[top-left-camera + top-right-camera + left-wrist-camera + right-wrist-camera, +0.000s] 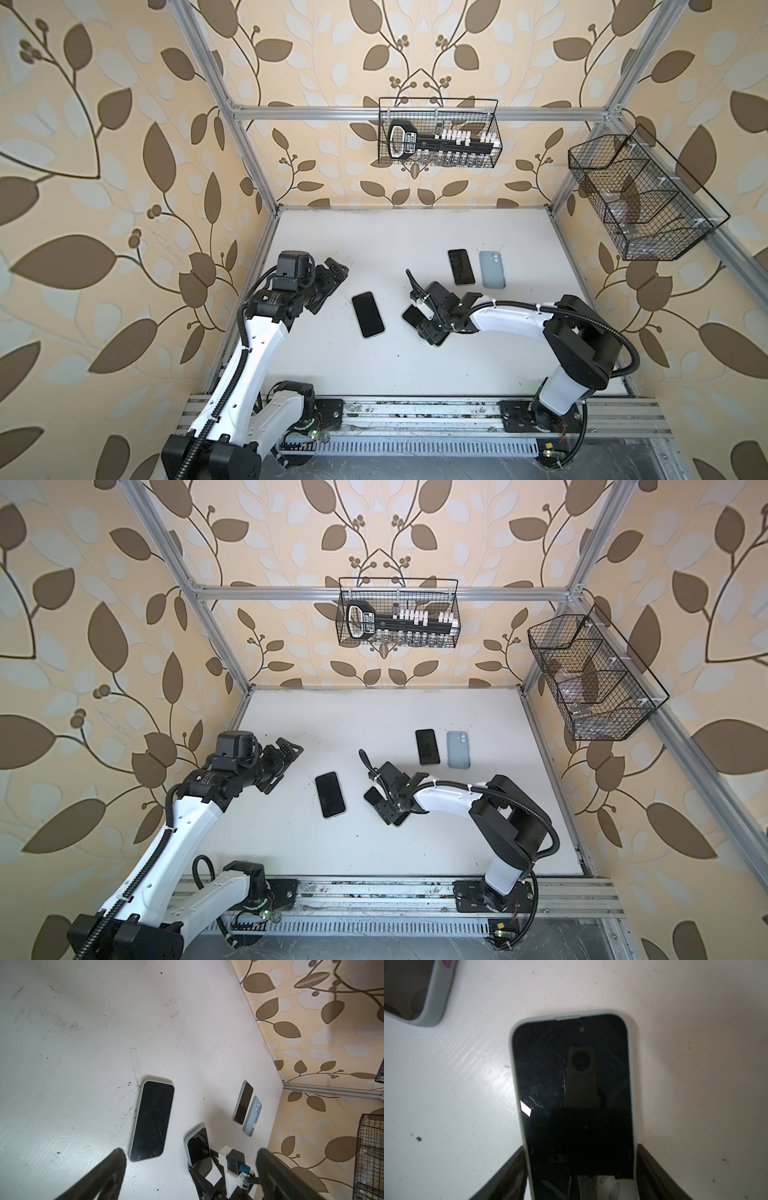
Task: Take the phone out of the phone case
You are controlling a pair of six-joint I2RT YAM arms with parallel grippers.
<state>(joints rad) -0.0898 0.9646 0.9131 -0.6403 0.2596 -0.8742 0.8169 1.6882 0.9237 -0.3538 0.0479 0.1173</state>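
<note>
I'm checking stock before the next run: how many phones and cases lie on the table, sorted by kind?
Phone in pale case: 2
Bare phone: 1
Empty blue-grey case: 1
Total: 4

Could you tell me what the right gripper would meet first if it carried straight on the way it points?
The black phone in its pale grey case, lying between the jaws of the right gripper; beyond it, probably the white tabletop.
</note>
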